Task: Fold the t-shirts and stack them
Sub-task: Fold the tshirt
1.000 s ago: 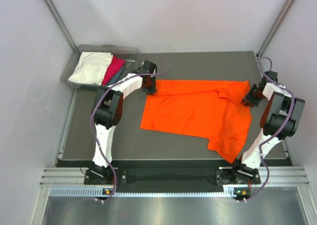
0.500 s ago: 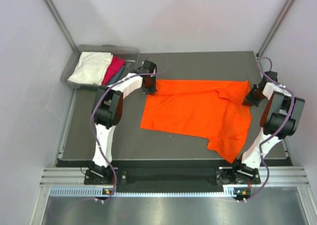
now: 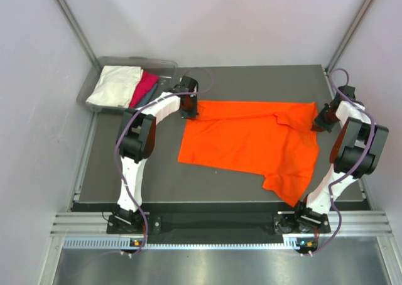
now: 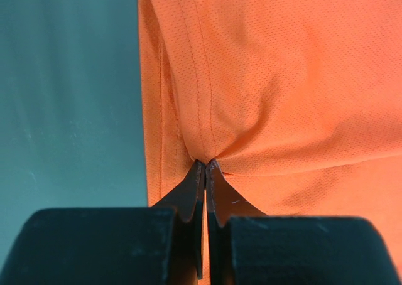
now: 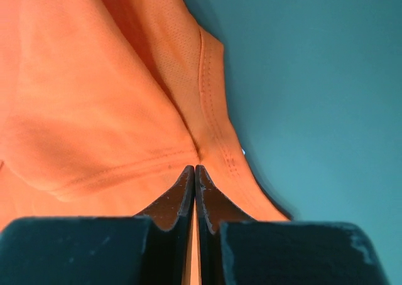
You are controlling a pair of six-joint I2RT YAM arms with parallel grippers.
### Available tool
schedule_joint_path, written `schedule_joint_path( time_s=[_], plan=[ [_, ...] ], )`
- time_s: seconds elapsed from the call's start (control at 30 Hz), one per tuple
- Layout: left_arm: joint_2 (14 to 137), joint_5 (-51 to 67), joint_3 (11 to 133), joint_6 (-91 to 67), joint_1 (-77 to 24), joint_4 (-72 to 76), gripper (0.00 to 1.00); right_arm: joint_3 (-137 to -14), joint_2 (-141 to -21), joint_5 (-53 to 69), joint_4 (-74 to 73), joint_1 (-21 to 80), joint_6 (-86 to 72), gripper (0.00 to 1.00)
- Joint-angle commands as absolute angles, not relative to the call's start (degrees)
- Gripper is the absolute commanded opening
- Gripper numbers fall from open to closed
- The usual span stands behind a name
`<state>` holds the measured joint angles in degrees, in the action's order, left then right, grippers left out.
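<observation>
The dark table takes most of the space. On it the orange shirt lies spread flat between the two arms, with a loose fold on its right part and one corner reaching toward the near edge. At the far left corner stands a bin with a cream shirt, a pink shirt and a grey shirt inside. The left gripper has its fingers pressed together on the orange hem at the shirt's far left corner. The right gripper is shut and empty just above the shirt near its far right corner.

Orange t-shirt partly outside both wrist views
</observation>
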<state>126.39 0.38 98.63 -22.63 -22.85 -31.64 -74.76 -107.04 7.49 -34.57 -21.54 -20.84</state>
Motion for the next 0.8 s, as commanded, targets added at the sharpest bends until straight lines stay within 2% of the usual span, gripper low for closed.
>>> schedule_joint_path(
  time_s=[0.0,0.03,0.07,0.17,0.27,0.53,0.77],
  plan=[
    [127.1,-0.4,100.9,-22.7,-22.0,-31.8,0.00,-76.3,-102.1,5.5,-35.5,-22.0,-20.9,0.00],
    [127.0,-0.3,100.9,-22.7,-22.0,-31.6,0.00,-76.6,-102.4,6.1,-35.4,-22.0,-19.5,0.00],
    [127.2,-0.4,100.9,-22.7,-21.9,-31.6,0.00,-76.7,-103.3,7.4,-35.4,-22.0,-19.4,0.09],
    [127.2,1.6,101.3,-22.8,-21.9,-31.6,0.00,-77.0,-105.6,9.9,-34.8,-21.9,-19.7,0.23],
    [127.1,1.8,101.8,-22.8,-21.9,-31.7,0.00,-76.8,-107.2,10.5,-34.2,-21.9,-19.6,0.27],
    [127.4,2.7,102.5,-23.1,-21.9,-32.0,0.00,-75.5,-110.0,11.7,-31.9,-21.9,-19.4,0.26],
    [127.4,2.5,102.5,-22.9,-21.9,-32.2,0.00,-75.6,-110.6,12.0,-31.0,-21.9,-19.8,0.18]
  ],
)
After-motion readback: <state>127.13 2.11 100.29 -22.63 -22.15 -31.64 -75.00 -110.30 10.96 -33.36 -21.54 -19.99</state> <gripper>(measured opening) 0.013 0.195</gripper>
